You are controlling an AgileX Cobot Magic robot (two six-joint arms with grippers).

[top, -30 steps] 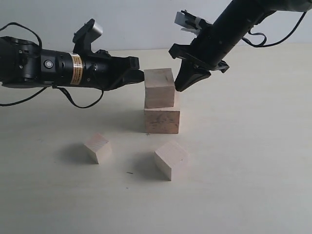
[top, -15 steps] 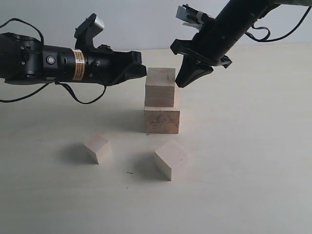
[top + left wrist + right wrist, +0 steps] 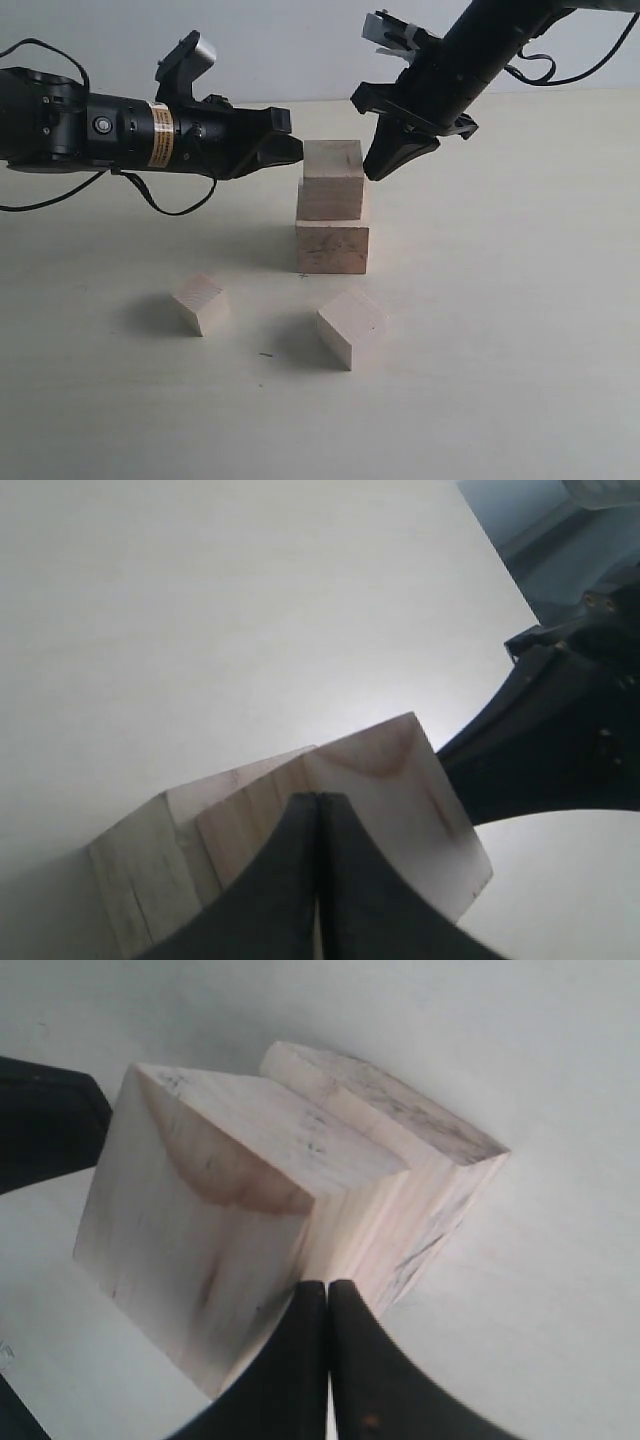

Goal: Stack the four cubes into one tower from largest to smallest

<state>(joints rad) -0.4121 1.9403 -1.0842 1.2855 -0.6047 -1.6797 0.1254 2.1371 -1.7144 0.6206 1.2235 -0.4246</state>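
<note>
Nearest on the pale surface (image 3: 520, 380), the second-smallest cube (image 3: 350, 328) lies loose, turned so that one corner faces forward. To its left and slightly farther back, the smallest cube (image 3: 200, 303) also sits alone, well apart from the others. Behind these two stands the tower (image 3: 331, 222), so far only two blocks high. The largest cube (image 3: 332, 248) rests on the surface with faint dark grain marks near the top of its front face, and the second-largest cube (image 3: 333, 180) sits upright on top of it. In the right wrist view the upper block (image 3: 200, 1230) is set back from one side of the lower block (image 3: 400, 1130), leaving a strip of the dark-streaked top bare. The left claw (image 3: 292, 150) reaches in level from the left, its tip right at the upper left edge of the second-largest cube; whether it touches cannot be told. In the left wrist view the fingers of this claw (image 3: 317, 802) are pressed together with nothing between them, in front of the wooden block (image 3: 400, 780). The right claw (image 3: 376, 168) slants down from the upper right, its tip just beside the upper block's right side. Its fingers, seen in the right wrist view (image 3: 327, 1290), are likewise closed on nothing. Beyond both arms the surface runs back to a plain light wall (image 3: 300, 50).
</note>
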